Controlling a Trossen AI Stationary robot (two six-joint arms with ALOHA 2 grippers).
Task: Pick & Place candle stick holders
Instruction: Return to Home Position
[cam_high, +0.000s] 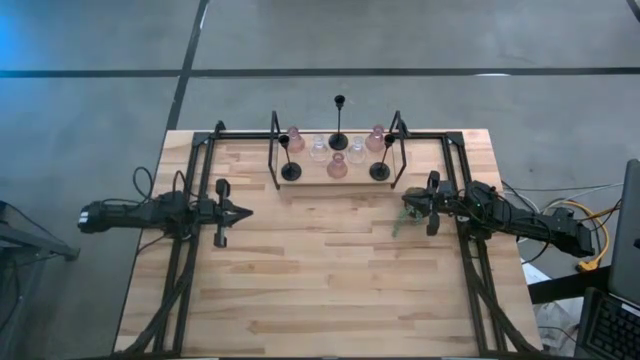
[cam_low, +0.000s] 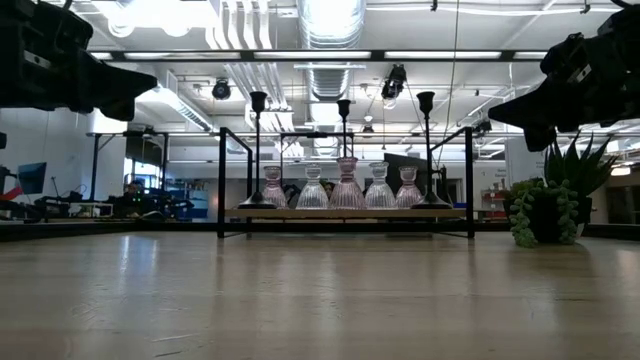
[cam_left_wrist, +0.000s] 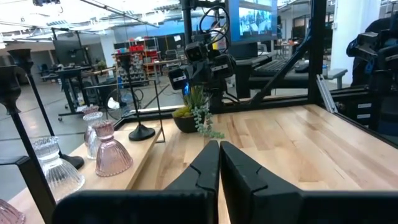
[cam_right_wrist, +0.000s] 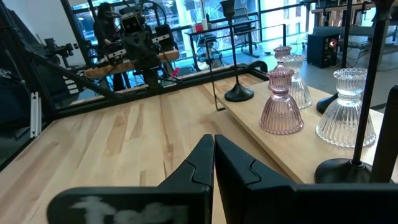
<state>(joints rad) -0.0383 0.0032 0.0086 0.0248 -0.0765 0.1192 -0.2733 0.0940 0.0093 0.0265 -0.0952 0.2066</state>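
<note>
Several candle stick holders stand by their bases on a wooden board (cam_high: 312, 178) at the table's far middle. There are three black ones with thin stems (cam_high: 339, 140) (cam_low: 258, 150), pink glass ones (cam_high: 337, 166) (cam_low: 347, 186) and clear glass ones (cam_high: 319, 150) (cam_low: 312, 188). My left gripper (cam_high: 248, 211) (cam_left_wrist: 219, 150) hovers shut over the table's left part, pointing level toward the right, well short of the board. My right gripper (cam_high: 404, 200) (cam_right_wrist: 213, 145) hovers shut at the right, pointing left, near the board's right end. Neither holds anything.
A black metal frame (cam_high: 275, 150) (cam_low: 221, 180) stands around the board. A small green potted plant (cam_high: 403, 222) (cam_low: 545, 205) sits on the table just below and in front of my right gripper. The bare wooden tabletop (cam_high: 320, 280) spreads out toward the near edge.
</note>
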